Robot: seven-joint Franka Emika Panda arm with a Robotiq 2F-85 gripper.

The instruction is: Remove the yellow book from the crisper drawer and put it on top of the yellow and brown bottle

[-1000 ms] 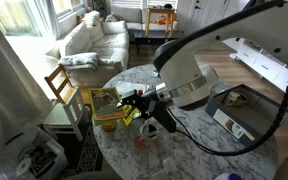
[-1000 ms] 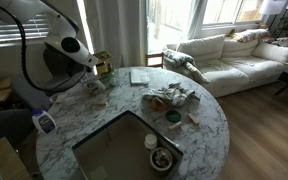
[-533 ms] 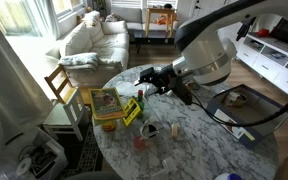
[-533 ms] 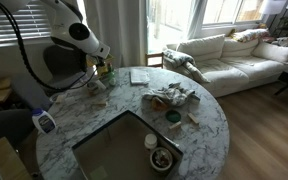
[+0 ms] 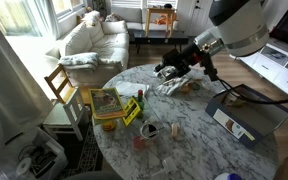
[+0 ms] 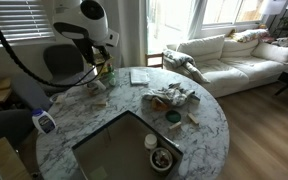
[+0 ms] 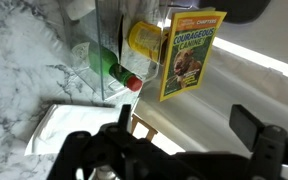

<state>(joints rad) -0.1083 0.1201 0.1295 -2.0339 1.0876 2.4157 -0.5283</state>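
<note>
The black fingers [image 7: 259, 135] are seen spread wide, with nothing held between them. Beyond them and well apart, the thin yellow-covered picture book [image 7: 189, 55] is found against the short yellow-lidded amber-brown jar [image 7: 144, 40]. It is apparently resting on the jar, though the angle is poor. The placing step is judged done, and only a clean withdrawal clear of the book is called for next.
</note>
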